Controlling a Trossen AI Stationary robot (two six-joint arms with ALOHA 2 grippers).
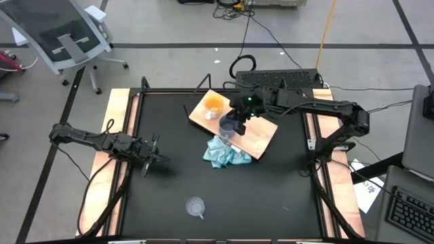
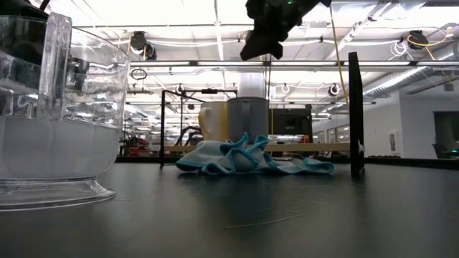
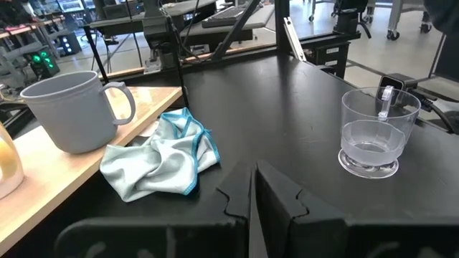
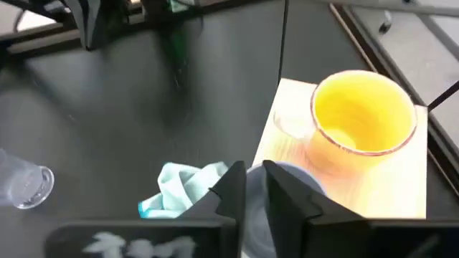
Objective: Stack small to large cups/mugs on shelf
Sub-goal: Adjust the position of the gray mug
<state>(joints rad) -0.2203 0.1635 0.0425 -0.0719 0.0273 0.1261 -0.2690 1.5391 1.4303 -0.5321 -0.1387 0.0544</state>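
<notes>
The light-wood shelf [image 1: 261, 135] lies on the black table, right of centre. On it stand the orange mug [image 1: 213, 103] and the grey-blue mug [image 1: 228, 125], bases on the wood, close together. In the right wrist view the orange mug [image 4: 362, 118] shows its yellow inside. The clear cup [image 1: 195, 207] stands upright near the table's near edge, large in the low view [image 2: 50, 122]. My right gripper [image 1: 241, 114] hangs slightly open above the grey-blue mug [image 2: 247, 118], well clear of its rim. My left gripper [image 1: 154, 156] is shut, low over the table's left side.
A crumpled light blue cloth [image 1: 224, 152] lies against the shelf's near edge, between the mugs and the clear cup. Wooden strips [image 1: 115, 163] run along the table's left and right sides. Bare black table [image 1: 271, 196] lies around the clear cup.
</notes>
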